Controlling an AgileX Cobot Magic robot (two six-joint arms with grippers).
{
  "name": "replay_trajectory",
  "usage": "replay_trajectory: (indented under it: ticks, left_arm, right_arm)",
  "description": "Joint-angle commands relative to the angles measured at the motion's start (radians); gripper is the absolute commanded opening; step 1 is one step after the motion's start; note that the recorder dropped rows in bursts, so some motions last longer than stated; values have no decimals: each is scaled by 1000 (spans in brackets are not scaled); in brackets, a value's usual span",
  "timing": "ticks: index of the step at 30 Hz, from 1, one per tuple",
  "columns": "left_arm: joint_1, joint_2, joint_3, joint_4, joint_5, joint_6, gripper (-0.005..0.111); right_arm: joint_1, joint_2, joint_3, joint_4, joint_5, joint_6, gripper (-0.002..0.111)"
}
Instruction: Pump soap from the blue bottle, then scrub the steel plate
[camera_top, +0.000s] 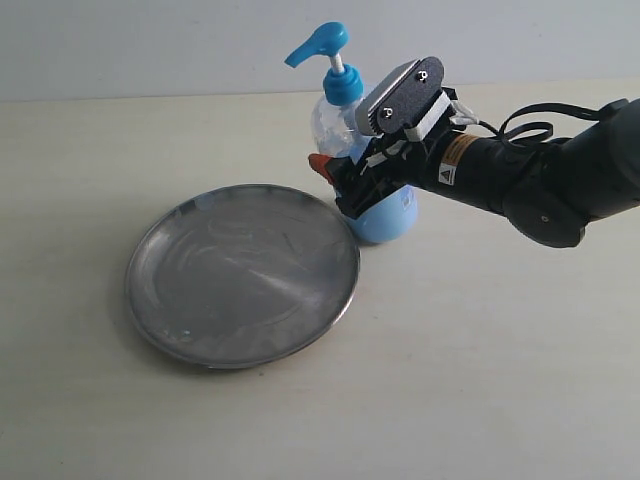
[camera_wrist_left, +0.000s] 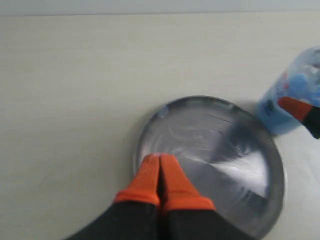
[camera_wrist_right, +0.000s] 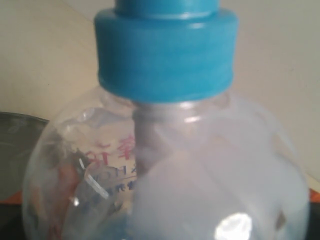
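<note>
The blue bottle (camera_top: 338, 112) stands upright just behind the far right rim of the steel plate (camera_top: 240, 275). Its blue pump head (camera_top: 320, 45) is raised and its spout points left. Light-blue soap (camera_top: 385, 222) fills the bottle's bottom. My right gripper (camera_top: 350, 185) reaches in from the right and is shut on the bottle's body, one orange fingertip (camera_top: 320, 165) showing on its left side. In the right wrist view the bottle (camera_wrist_right: 175, 175) fills the frame. My left gripper (camera_wrist_left: 160, 160) is shut, with nothing between its fingers, high above the table; it is outside the exterior view.
The plate and bottle stand on a pale tabletop (camera_top: 500, 380). The right arm (camera_top: 540, 180) stretches in over the table from the right edge. A light wall (camera_top: 150, 40) rises behind the table's far edge.
</note>
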Motion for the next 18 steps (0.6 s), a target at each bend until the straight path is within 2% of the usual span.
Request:
replay_trajectory:
  ticks: [1,10,13,18]
  left_arm:
    - [-6,80,-58,-212,34,162,0]
    - [-8,223,-187,-350,146,290,0]
    - [-46,261,-228,-349,165,327,0]
    - [-154,344,-306,-313,165,327,0]
  right_arm:
    - [1,-9,-4,-26,-16,1,0]
    - [1,-9,-4,-28,-16,-8,0]
    - [1,-9,-4,-28,-16,-8,0]
    - [1,-9,-4,-28,-16,-8,0]
